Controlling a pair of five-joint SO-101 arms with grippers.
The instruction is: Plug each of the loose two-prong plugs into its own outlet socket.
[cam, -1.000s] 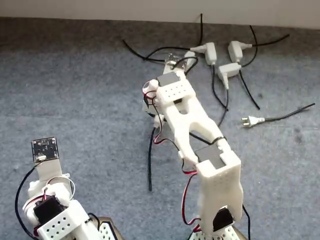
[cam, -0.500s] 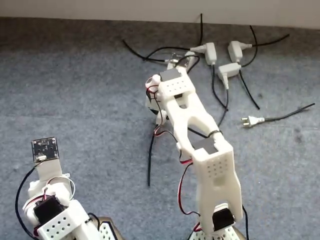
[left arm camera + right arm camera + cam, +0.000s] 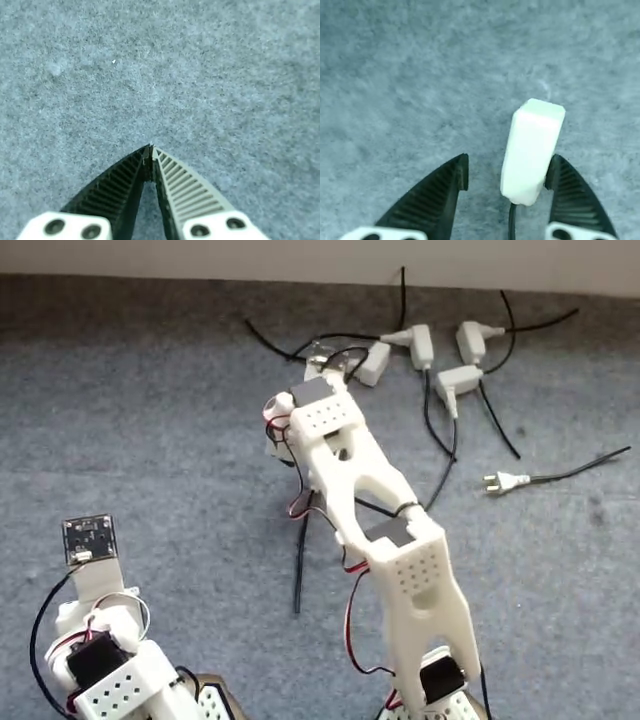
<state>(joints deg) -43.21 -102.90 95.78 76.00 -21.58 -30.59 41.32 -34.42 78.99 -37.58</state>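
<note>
My right gripper [image 3: 510, 172] is open, and a white outlet socket [image 3: 532, 145] with a black cable stands between its fingers, close against one of them. In the high view this socket [image 3: 372, 363] lies hidden beneath the right gripper [image 3: 322, 360]. Four more white sockets [image 3: 418, 343] [image 3: 470, 340] [image 3: 458, 383] sit to its right, with black cables running from them. A loose two-prong plug [image 3: 492, 482] lies at the right on its cable. My left gripper [image 3: 151, 149] is shut over bare carpet.
Black cables [image 3: 300, 550] trail across the grey carpet [image 3: 150, 420] under and around the right arm. The left arm [image 3: 95, 640] rests at the front left corner. A pale wall runs along the back edge.
The right arm has swung left across the back of the carpet. The left arm has stayed still.
</note>
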